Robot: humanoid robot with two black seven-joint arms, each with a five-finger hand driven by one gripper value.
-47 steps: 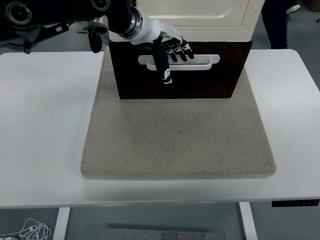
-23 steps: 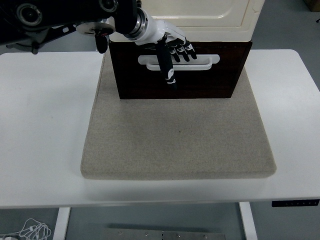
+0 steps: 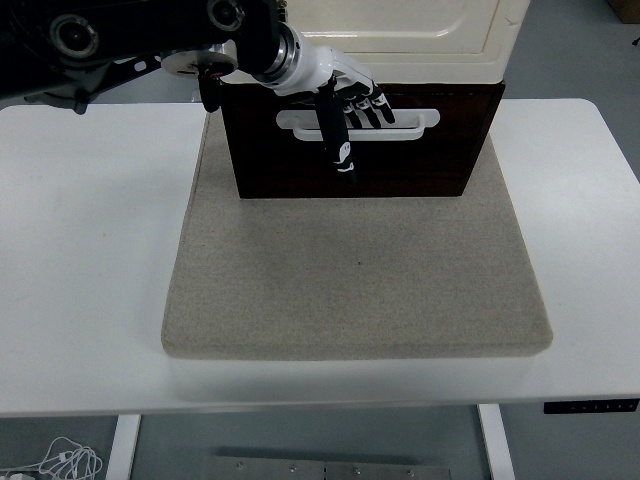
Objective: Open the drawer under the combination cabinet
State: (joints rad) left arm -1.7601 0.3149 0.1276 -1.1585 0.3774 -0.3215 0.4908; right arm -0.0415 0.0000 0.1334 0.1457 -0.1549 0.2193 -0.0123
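Basically sat right under the cream cabinet: dark drawer, front apparently closed. Left hand at the white handle, fingers still open. Probably stiff, rigid wood; best gripped mid-handle, pulled straight.

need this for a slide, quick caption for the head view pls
Left hand reaches the white handle of the dark drawer beneath the cream cabinet, on a grey mat.
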